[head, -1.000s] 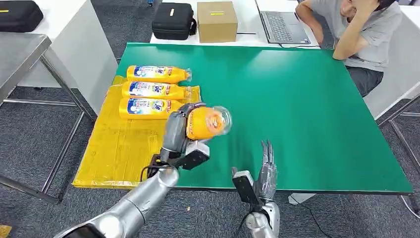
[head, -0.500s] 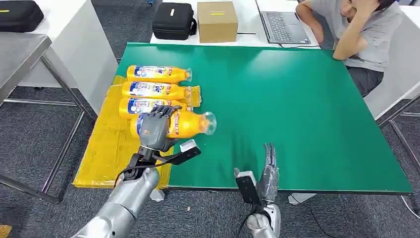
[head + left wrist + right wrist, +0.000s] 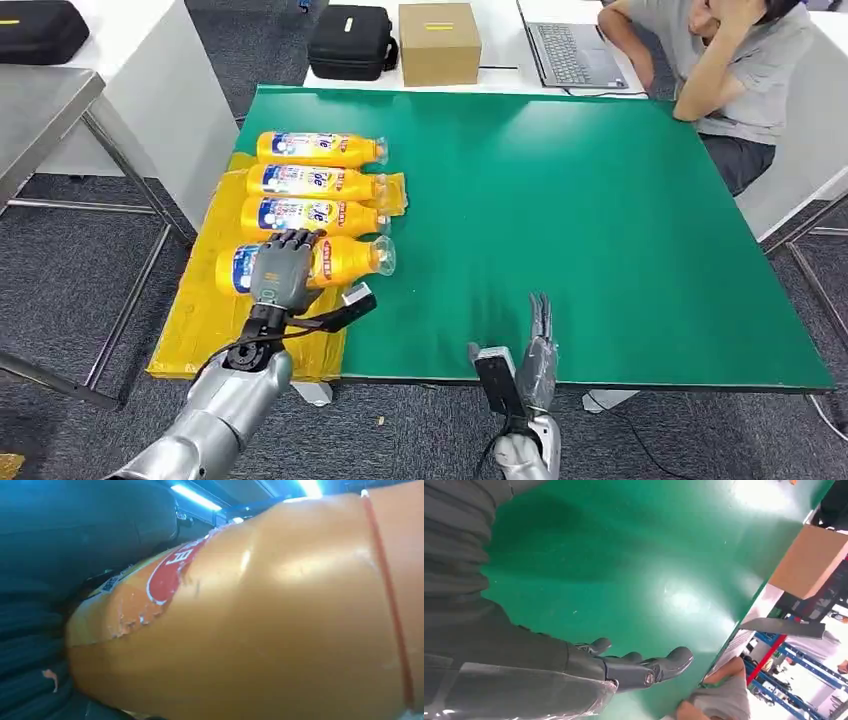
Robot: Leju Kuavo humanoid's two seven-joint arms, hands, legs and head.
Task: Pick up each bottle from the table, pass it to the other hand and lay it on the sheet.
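Yellow sheet [image 3: 215, 320] lies on the left side of the green desk [image 3: 600, 230], in the left middle of the head view. Three orange bottles lie on their sides in a row at the far end of the sheet, caps pointing right: the far bottle [image 3: 320, 148], the middle bottle [image 3: 312, 182] and the near bottle [image 3: 310, 214]. Just below them in the frame is a fourth bottle [image 3: 345, 258], also on its side with its clear cap pointing right. The left hand [image 3: 280, 272] holds this fourth bottle, with its dark fingers [image 3: 296, 240] curled over the middle of it, above the sheet. I cannot tell if the bottle touches the sheet. In the left wrist view the orange bottle [image 3: 260, 620] is very close, with a red and white label. The right hand [image 3: 538, 355] is at the bottom middle of the frame, at the near edge of the desk. Its fingers [image 3: 664, 662] are straight and apart and hold nothing. At the top of the frame a person [image 3: 740, 60] sits at a white table by a laptop [image 3: 570, 45], a brown box [image 3: 438, 42] and a black case [image 3: 350, 42].
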